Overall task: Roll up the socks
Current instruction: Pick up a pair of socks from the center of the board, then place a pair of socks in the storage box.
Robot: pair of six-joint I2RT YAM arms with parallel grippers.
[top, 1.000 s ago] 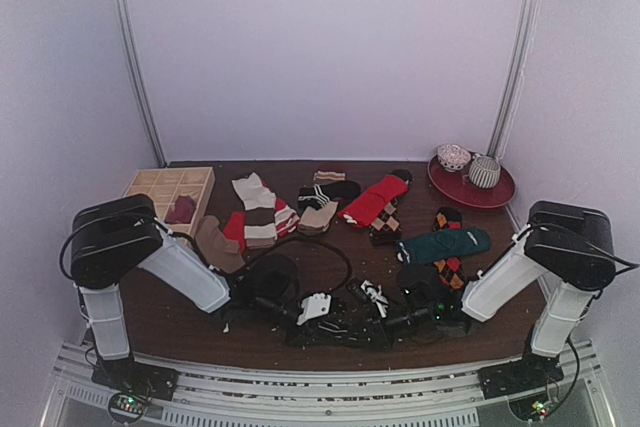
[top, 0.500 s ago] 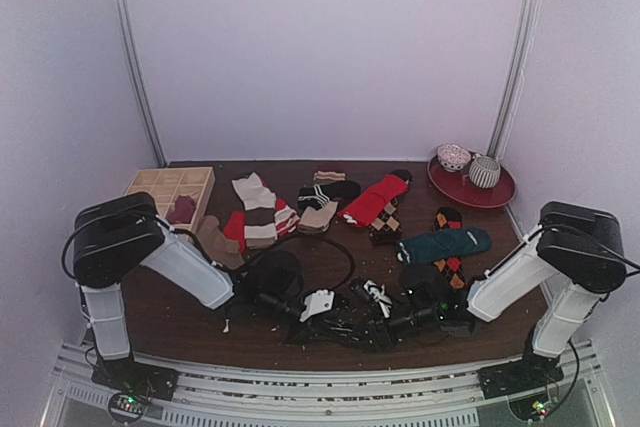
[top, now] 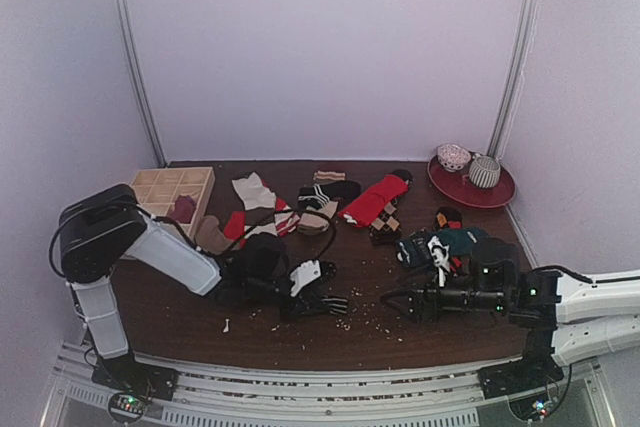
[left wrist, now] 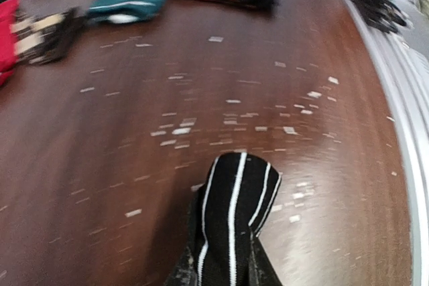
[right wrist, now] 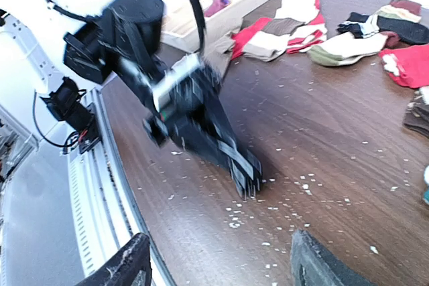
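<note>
One tool [left wrist: 224,269] grips striped sock [left wrist: 233,212] near table [left wrist: 281,65] edge.

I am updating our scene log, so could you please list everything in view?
wooden box: one, pale, back left, maroon sock inside
striped socks: several, cream, red, tan, beside box
black-and-white socks: pile, back centre
red sock: one, centre
argyle socks: two, right of centre
teal sock: one, right
plate: one, red, back right, patterned bowl and striped cup on it
black striped sock: one, in left gripper
left gripper: shut on that sock
right gripper: open, empty
</note>
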